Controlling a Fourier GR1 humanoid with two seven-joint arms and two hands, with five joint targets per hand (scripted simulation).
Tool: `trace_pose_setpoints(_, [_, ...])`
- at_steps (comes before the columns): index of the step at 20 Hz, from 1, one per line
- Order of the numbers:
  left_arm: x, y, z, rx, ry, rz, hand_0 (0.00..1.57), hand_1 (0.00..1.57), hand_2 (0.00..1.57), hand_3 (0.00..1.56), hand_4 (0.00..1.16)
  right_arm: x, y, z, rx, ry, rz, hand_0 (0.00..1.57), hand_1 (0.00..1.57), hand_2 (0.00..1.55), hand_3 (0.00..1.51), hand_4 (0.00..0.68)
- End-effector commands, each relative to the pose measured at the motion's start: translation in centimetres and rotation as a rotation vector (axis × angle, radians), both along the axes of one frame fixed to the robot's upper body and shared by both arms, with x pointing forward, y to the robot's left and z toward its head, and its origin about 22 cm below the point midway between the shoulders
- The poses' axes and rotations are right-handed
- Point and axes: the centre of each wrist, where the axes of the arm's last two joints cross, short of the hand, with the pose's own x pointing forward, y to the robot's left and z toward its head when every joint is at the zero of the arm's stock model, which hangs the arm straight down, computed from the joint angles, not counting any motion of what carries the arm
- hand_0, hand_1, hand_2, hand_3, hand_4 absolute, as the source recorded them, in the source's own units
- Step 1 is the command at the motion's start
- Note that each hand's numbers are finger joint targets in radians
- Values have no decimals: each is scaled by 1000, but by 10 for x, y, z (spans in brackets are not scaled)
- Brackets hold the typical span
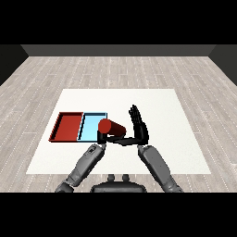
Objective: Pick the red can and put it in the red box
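Observation:
The red can (111, 127) lies tilted on its side over the right edge of the light blue tray (89, 126), its round end facing left. My right hand (139, 128) stands just right of it with fingers straight up; the palm is just clear of the can's far end and the thumb (121, 140) reaches left beneath it. My left hand (101, 138) sits low at the can's lower left, by the blue tray's near right corner. The red tray (60, 127) lies left of the blue one, with nothing in it.
Both trays sit side by side at the left of the white table (162, 111). Open table surface spreads to the right and behind the hands. Both grey forearms come in from the near edge.

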Motion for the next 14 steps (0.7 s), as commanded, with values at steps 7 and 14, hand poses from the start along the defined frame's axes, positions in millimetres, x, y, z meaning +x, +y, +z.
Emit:
trace_pose_setpoints(7, [18,48,24,18,-35,99,1571,1571,1571,1484,1139,-37,-80,9,21,-37,-66,0,0,0,0,0])
trace_pose_setpoints(14, [33,143,39,132,-22,229,1571,1571,1571,1490,1118,-56,-109,-10,34,31,-155,0,0,0,0,0])
